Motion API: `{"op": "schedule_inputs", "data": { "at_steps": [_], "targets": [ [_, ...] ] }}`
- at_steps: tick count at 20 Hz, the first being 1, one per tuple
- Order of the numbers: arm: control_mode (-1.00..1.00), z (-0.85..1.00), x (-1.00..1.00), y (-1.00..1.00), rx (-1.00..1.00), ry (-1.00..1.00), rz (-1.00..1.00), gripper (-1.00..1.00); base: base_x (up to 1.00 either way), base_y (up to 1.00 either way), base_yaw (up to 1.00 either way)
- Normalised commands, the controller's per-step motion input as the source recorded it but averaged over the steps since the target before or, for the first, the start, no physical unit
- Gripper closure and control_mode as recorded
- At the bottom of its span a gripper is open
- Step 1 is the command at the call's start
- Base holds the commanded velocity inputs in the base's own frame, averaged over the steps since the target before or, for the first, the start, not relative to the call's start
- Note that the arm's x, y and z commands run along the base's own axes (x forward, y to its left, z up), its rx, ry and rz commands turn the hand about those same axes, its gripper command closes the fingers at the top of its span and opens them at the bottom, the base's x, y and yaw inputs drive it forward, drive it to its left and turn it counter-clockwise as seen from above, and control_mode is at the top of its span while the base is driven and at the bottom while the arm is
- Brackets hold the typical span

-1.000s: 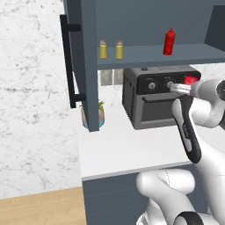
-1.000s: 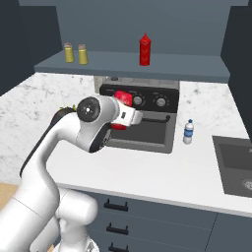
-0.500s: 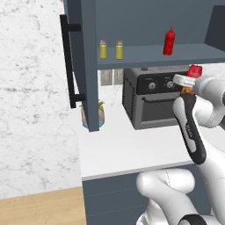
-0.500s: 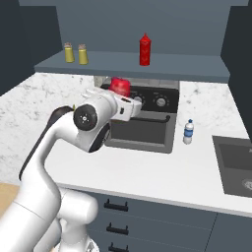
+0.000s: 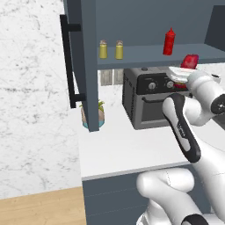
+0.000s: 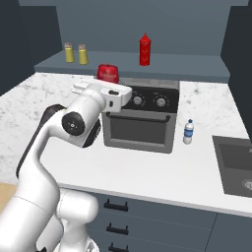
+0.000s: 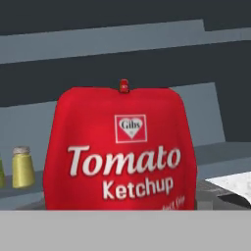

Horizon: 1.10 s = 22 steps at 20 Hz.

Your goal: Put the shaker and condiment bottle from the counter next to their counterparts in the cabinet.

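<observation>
The two-finger gripper (image 6: pixel 109 82) was clamped on the red squeeze ketchup bottle with a labelled body (image 7: pixel 120 147), held just below the shelf edge of the dark slate-blue wall cabinet (image 5: pixel 154 52), above the black toaster oven (image 6: pixel 140 118). Two yellow-green shakers with pale caps (image 6: pixel 75 53) and a plain all-red squeeze bottle (image 6: pixel 144 49) stood on the shelf.

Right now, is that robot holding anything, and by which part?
Yes: the pincer holds the red ketchup bottle. It seems gripped low on its body, though the fingers are hidden.

We see a kitchen: a white counter (image 6: pixel 162 172) over drawers, a toaster oven (image 6: pixel 141 118), a wall cabinet (image 5: pixel 132 52) and a sink (image 6: pixel 236 167).
</observation>
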Motion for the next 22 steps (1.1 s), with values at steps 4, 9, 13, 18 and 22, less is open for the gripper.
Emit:
{"op": "schedule_inputs", "data": {
  "at_steps": [4,9,13,18,22],
  "targets": [
    [-1.0,0.54,0.18,0.19,-0.06,-0.04,0.0,1.0,0.0,0.0,0.0],
    [-1.0,0.01,0.0,0.0,0.0,0.0,0.0,1.0,0.0,0.0,0.0],
    [-1.0,0.41,0.18,0.02,0.0,0.0,0.0,1.0,0.0,0.0,0.0],
    [-1.0,0.5,0.33,0.05,0.0,0.02,0.0,1.0,0.0,0.0,0.0],
    [-1.0,0.35,0.29,0.02,0.0,0.01,0.0,1.0,0.0,0.0,0.0]
  ]
}}
